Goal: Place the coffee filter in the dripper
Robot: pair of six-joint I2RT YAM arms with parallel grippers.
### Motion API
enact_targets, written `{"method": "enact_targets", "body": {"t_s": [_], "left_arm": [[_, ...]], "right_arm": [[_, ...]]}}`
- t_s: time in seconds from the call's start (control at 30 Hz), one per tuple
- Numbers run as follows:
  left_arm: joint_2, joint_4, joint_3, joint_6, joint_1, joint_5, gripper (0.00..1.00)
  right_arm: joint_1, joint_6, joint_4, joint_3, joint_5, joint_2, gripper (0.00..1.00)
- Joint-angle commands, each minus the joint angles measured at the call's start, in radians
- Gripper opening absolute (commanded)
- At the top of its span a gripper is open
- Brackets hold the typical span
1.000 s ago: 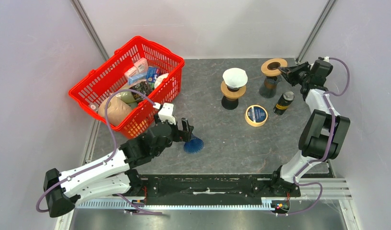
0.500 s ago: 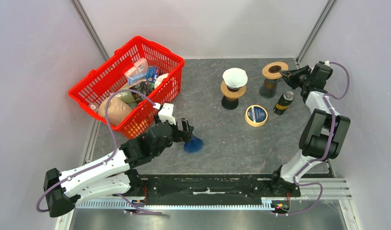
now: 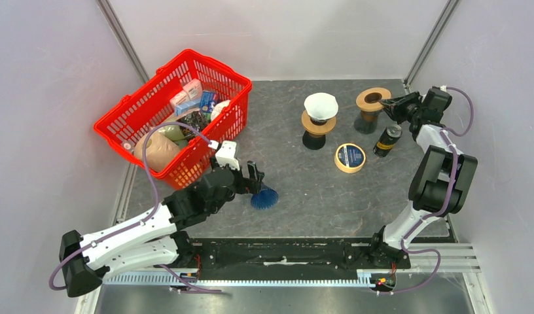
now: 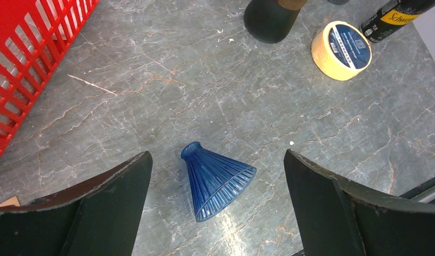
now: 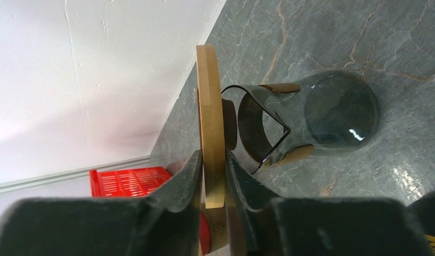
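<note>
Right gripper [image 5: 212, 162] lower, sideways astride wooden ring [image 5: 210, 96]

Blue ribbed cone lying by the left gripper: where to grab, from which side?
Mid-body, from above, probably. The blue ribbed cone lies on its side, narrow neck pointing away, wide mouth toward the arm. The left gripper is open, fingers still well above it; lower them astride its flanks, then close across them.

Two wood-collared carafes [image 3: 315, 139] [image 3: 364, 101]. One white filter [image 3: 320, 104]. One blue cone [image 3: 264, 197]. One tape roll [image 3: 350, 157]. One can [image 3: 387, 139]. One red basket [image 3: 218, 66], packages inside too jumbled to count.
</note>
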Motion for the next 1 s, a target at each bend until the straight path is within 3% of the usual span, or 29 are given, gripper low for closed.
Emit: {"method": "enact_targets", "body": {"t_s": [0.0, 0.2, 0.53, 0.8, 0.97], "left_arm": [[-0.026, 0.024, -0.001, -0.031, -0.001, -0.026, 1.0], [-0.038, 0.017, -0.006, -0.031, -0.001, -0.026, 1.0], [-0.064, 0.003, -0.017, -0.034, 0.0, -0.012, 1.0], [-0.07, -0.055, -0.008, -0.06, -0.001, -0.039, 1.0], [-0.064, -0.111, -0.006, -0.097, -0.001, -0.055, 1.0]], "right_arm": [[-0.009, -0.006, 0.016, 0.004, -0.004, -0.007, 0.32], [-0.011, -0.044, -0.07, 0.029, 0.055, -0.039, 0.55], [-0.011, -0.095, -0.216, 0.113, 0.088, -0.047, 0.62], [-0.011, -0.221, -0.403, 0.205, 0.252, -0.086, 0.73], [-0.011, -0.325, -0.471, 0.239, 0.35, -0.145, 0.97]]}}
